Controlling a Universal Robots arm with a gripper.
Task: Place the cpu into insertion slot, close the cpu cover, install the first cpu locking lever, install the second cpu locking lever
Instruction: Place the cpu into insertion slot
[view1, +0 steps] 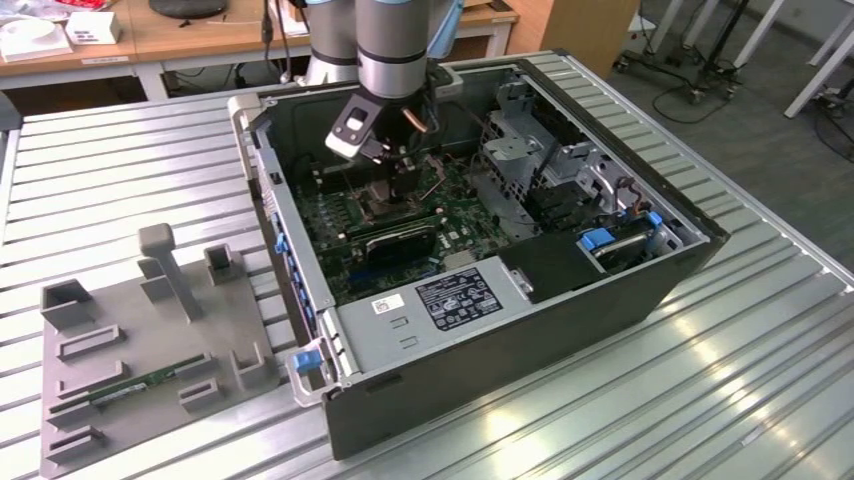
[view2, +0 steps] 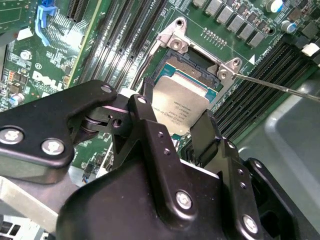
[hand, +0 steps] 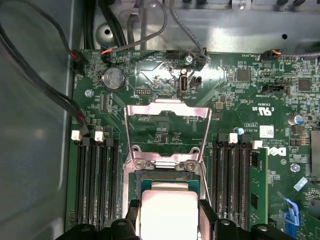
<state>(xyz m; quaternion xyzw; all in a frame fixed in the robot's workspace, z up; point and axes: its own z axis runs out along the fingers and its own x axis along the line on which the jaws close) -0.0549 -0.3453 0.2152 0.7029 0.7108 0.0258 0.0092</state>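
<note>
Exterior view: a slatted metal table (view1: 120, 150) carries an open computer case (view1: 441, 390) lying on its side. Beside it, toward the exterior view's left, is a grey fixture tray (view1: 127, 300) with a green memory stick (view1: 144, 383) lying in one of its grooves. Inside the case sits the green motherboard (view1: 461, 205). The arm (view1: 391, 45) reaches down into the case so that the gripper (view1: 390, 195) stands over the board's middle, hiding the socket area there. In the second wrist view the two black fingers (view2: 150, 125) press on opposite edges of the cpu (view2: 181, 105), pinching it silvery face up over the insertion slot (view2: 187, 64), whose dark centre shows beyond the chip. Whether the chip rests in the socket or hangs just above it cannot be told. In the first wrist view the cpu cover (hand: 167, 111) stands swung open beyond the slot, with the board visible through its window. In the second wrist view a thin locking lever (view2: 280, 88) juts free to one side. The gripper body cuts off the chip's near edge in the first wrist view
</note>
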